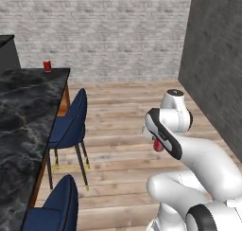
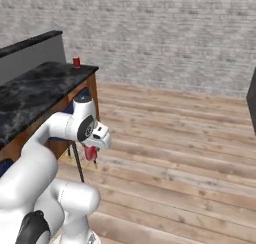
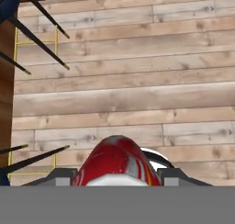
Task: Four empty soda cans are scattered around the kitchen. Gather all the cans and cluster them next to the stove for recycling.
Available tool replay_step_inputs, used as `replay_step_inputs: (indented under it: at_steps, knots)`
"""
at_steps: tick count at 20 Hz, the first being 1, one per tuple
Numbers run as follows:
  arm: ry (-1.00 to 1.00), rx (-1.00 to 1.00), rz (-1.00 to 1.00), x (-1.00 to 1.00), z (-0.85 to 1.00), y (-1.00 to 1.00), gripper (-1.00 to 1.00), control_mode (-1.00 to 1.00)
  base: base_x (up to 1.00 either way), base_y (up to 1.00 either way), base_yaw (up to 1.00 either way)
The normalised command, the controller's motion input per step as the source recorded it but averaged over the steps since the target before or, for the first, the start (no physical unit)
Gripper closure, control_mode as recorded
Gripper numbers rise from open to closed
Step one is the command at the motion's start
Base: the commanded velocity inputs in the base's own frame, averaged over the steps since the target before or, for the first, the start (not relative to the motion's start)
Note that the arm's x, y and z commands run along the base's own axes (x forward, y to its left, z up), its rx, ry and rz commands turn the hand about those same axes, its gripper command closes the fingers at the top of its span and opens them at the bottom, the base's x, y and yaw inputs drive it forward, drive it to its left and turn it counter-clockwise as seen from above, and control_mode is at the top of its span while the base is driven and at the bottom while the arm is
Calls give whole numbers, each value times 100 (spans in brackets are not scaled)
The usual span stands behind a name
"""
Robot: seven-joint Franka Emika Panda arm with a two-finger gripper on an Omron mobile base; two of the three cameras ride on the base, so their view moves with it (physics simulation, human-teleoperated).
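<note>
the white arm's two-finger gripper [image 3: 117, 181] is clamped on a small red soda can [image 3: 117, 162], and in the hand view the can's rounded red body sits right between the dark fingertips [image 3: 62, 176], at six o'clock in that picture. from the left base view the held can [image 1: 159, 145] peeks out red under the wrist, low over the pale wood plank floor [image 1: 127, 130]. over in the right base view it hangs at the hand [image 2: 90, 152], well below the counter's corner. a second little red soda can [image 1: 47, 66] stands upright on the black marbled counter [image 1: 23, 111], up at eleven o'clock near its far corner, well apart from the arm. blue upholstered chairs [image 1: 71, 123] are tucked beside the counter's edge. white brick wall [image 1: 104, 31] at twelve o'clock.
</note>
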Motion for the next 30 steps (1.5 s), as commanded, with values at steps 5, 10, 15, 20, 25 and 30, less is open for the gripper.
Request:
replay_step_inputs:
  at_steps: [5,10,15,20,25,30]
  knots:
    - [0,0,0,0,0,0,100,100,64,-4,0]
    - [0,0,0,0,0,0,100,100,63,-3,0]
    - [0,0,0,0,0,0,100,100,63,-3,0]
    - [0,0,0,0,0,0,100,100,62,-3,0]
    - [0,0,0,0,0,0,100,100,61,-2,0]
    - [0,0,0,0,0,0,100,100,59,-1,-1]
